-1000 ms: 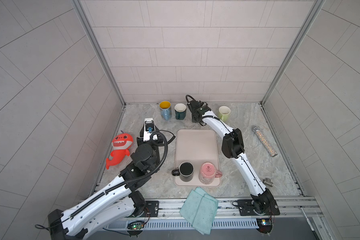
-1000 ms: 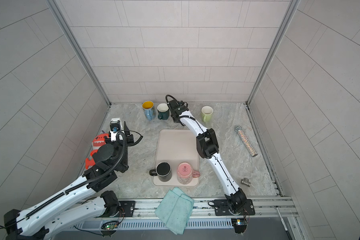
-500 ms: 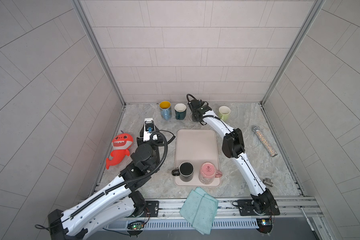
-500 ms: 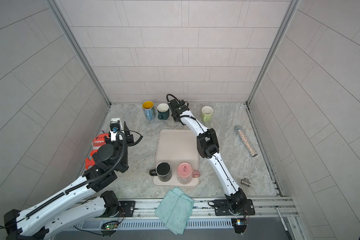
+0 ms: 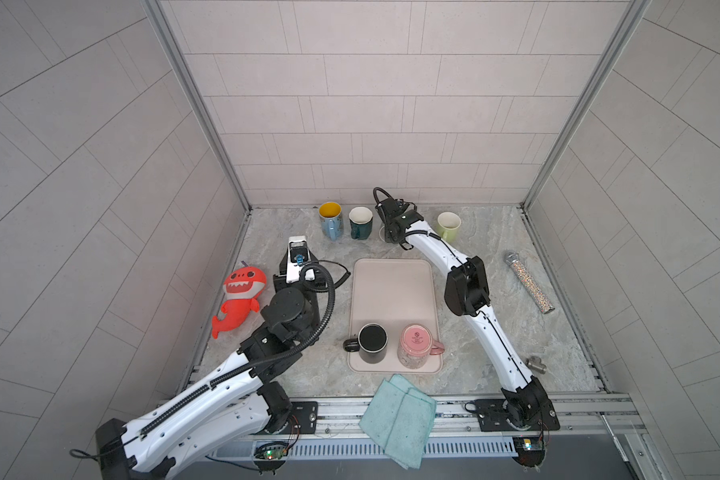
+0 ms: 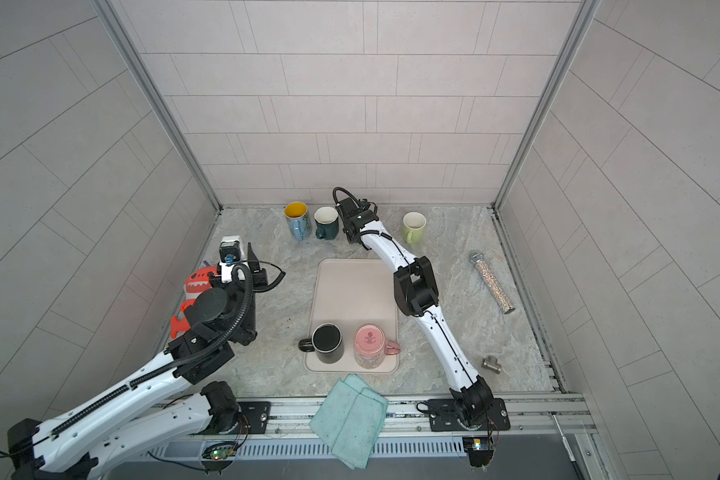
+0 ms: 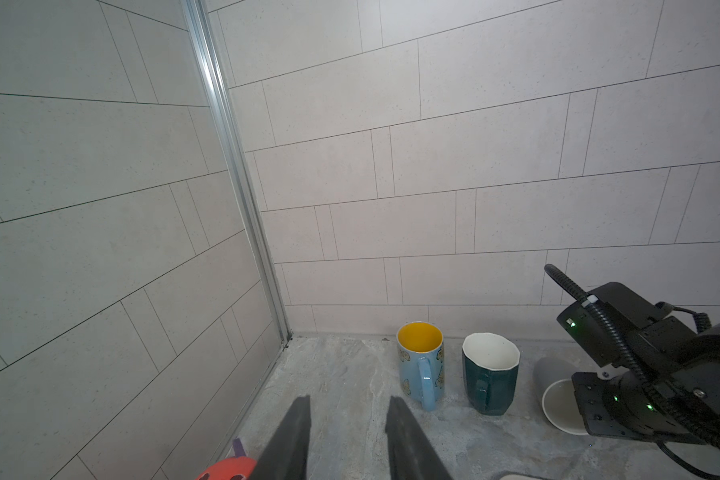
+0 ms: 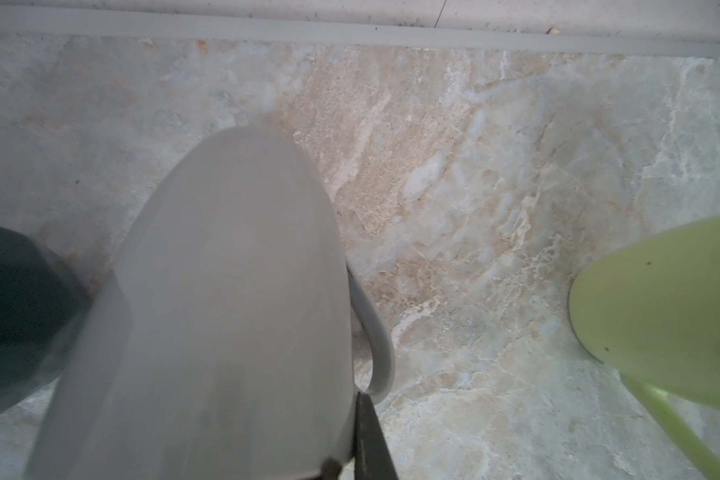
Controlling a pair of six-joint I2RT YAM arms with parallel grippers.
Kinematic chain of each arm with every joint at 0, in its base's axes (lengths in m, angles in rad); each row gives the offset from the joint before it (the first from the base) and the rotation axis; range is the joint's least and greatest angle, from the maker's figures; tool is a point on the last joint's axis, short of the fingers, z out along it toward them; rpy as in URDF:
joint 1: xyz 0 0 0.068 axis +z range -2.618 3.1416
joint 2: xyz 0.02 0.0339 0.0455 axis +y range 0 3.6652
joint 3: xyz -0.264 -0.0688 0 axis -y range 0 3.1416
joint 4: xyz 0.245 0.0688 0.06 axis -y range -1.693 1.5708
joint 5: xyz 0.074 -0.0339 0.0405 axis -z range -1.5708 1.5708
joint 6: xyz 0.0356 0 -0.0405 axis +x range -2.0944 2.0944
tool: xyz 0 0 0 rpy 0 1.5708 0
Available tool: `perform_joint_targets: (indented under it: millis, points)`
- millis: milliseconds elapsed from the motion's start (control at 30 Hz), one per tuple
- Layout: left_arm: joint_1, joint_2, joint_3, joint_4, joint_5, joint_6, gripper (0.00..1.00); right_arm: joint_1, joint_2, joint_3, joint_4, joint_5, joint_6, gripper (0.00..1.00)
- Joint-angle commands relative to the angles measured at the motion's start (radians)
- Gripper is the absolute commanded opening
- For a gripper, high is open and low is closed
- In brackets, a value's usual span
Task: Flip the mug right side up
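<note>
Clearly, the tilted grey mug (image 8: 225, 311) — pinched only at its rim by the closed right hand (image 8: 350, 457) — could be dropped, or knocked into the teal mug (image 7: 490, 374) beside it.

On the left, folded at the elbow and kept back on its own side, wrist lifted, with the left gripper (image 7: 348, 401) pointing toward the back wall, jaws somewhat apart and holding nothing. On the right, stretched out long from the base almost to the back wall, wrist bent downward, with the right gripper (image 7: 582, 405) pinched shut on the rim of the tilted mug (image 8: 225, 291).
</note>
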Motion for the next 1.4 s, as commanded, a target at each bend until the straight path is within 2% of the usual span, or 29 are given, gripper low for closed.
perform_joint_targets:
  millis: [0, 800, 1367]
  points:
    - [0.003, -0.016, 0.012, 0.022, -0.004, -0.012, 0.35, -0.003, -0.044, -0.023, -0.069, -0.018, -0.015, 0.0]
    - [0.003, -0.037, 0.011, 0.011, -0.001, -0.028, 0.35, -0.013, -0.089, -0.023, -0.097, -0.074, -0.024, 0.0]
    - [0.003, -0.049, 0.013, 0.011, 0.002, -0.028, 0.35, -0.056, -0.122, 0.016, -0.206, -0.143, -0.035, 0.0]
